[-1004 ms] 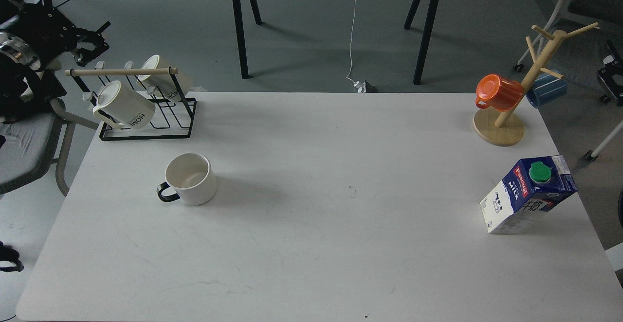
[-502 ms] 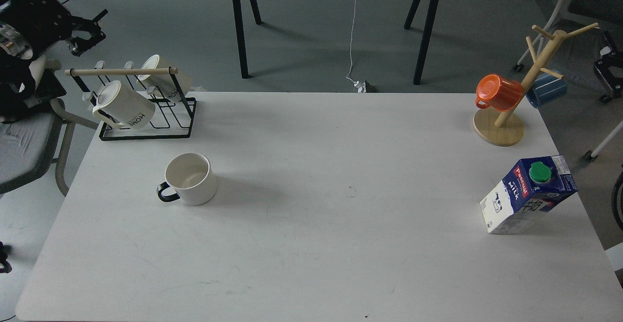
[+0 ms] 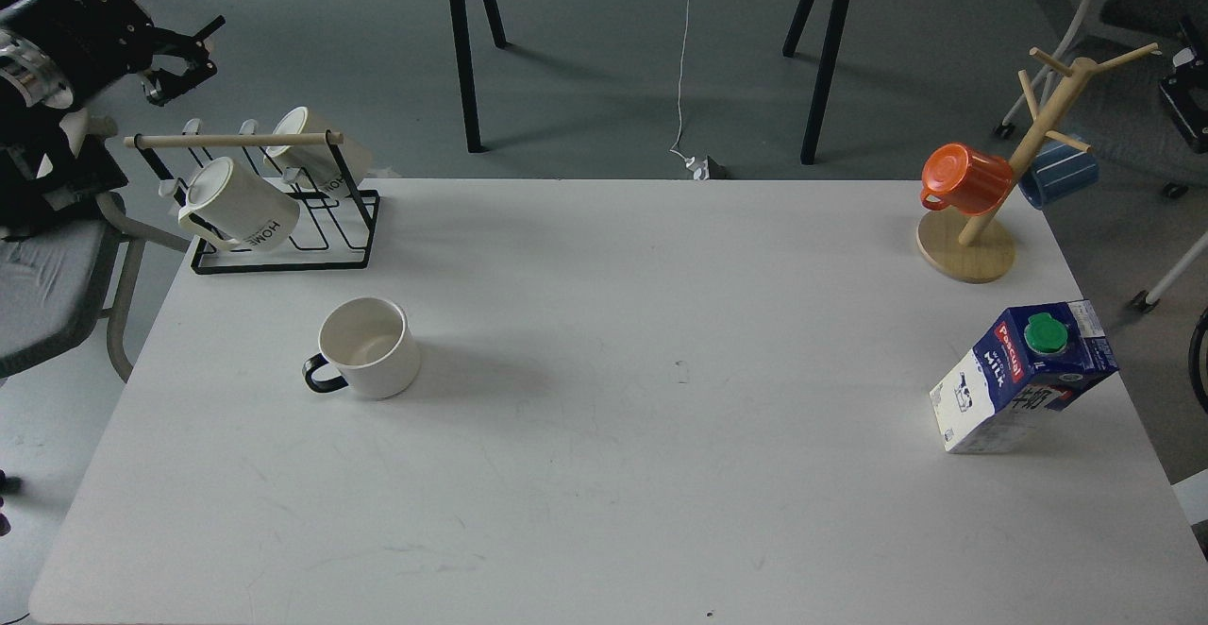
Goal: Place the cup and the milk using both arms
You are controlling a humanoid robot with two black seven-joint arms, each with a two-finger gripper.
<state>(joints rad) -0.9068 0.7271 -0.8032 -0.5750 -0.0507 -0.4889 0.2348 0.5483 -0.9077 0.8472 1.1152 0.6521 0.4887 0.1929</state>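
Left tool, black metal, spread away from round glossy cup, boxy milk.

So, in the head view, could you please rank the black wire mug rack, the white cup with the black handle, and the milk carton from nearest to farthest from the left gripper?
1. The black wire mug rack, back left of the table, just below the left gripper.
2. The cup, left side, in front of the rack.
3. The milk carton, far right edge.
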